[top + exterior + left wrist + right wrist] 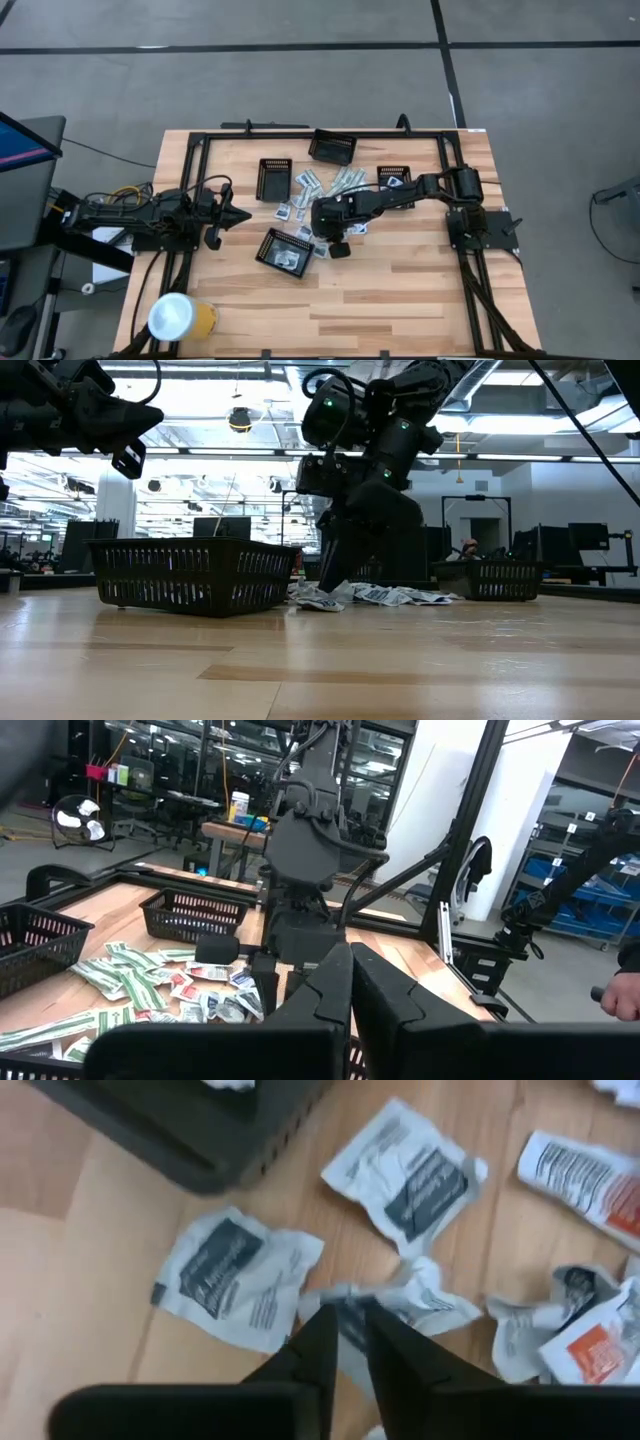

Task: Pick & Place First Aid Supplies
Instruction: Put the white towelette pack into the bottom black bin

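The packets (325, 195) lie scattered across the middle of the table (400, 290), a loose pile running from near the back trays down toward the right gripper (347, 1342). The slim green-white strips (120, 982) lie at mixed angles, most with their long axes slanting across the table; the squarish sachets sit crumpled at all angles. In the right wrist view, one sachet (232, 1275) with a dark label lies flat just beside the front tray (200, 1130), another (405, 1175) is tilted beyond it, and an orange-marked one (595, 1350) sits off to the side. The print on them is too blurred to read.

Right gripper is down low over the pile, fingers nearly together, opening over a crumpled white sachet (400, 1305), not yet gripping it.

Front tray holds a white packet (287, 258). Three more trays (333, 148) stand toward the back.

Left gripper (350, 982) hangs above the table's left side, fingers closed together, holding nothing.
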Action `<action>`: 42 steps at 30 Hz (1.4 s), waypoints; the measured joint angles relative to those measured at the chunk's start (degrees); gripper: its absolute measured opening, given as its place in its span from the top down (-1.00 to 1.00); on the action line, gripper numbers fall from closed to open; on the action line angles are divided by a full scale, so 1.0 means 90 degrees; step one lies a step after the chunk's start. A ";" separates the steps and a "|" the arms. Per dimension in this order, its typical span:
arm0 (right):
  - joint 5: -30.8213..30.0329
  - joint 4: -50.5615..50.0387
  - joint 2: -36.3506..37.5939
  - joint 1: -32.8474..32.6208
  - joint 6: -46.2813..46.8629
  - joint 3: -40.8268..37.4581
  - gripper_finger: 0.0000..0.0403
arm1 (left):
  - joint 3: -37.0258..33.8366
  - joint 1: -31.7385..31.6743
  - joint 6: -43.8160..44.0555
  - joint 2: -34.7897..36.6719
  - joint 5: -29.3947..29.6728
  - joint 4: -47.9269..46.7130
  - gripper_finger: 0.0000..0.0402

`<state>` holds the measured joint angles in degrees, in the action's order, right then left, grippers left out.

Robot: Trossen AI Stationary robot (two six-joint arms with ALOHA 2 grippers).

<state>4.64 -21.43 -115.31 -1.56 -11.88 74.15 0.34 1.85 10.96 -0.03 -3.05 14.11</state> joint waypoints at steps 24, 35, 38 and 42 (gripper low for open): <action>-0.0007 -0.0382 -0.0083 -0.0111 -0.0176 0.0159 0.12 | 0.0000 0.0000 0.0000 0.0001 0.0000 0.0019 0.96; -0.0007 -0.0385 -0.0146 -0.0067 -0.0175 0.0156 0.42 | 0.0000 0.0000 0.0000 0.0000 0.0001 0.0044 0.96; -0.0007 -0.0387 -0.0146 -0.0068 -0.0175 0.0156 0.59 | 0.0000 0.0000 0.0001 0.0000 0.0001 0.0044 0.96; -0.0010 -0.0395 -0.0146 -0.0063 -0.0153 0.0156 0.86 | 0.0000 0.0000 0.0001 0.0000 0.0000 0.0047 0.96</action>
<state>4.55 -24.98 -116.62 -2.13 -13.26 75.55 0.34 1.85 10.97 -0.03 -3.05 14.53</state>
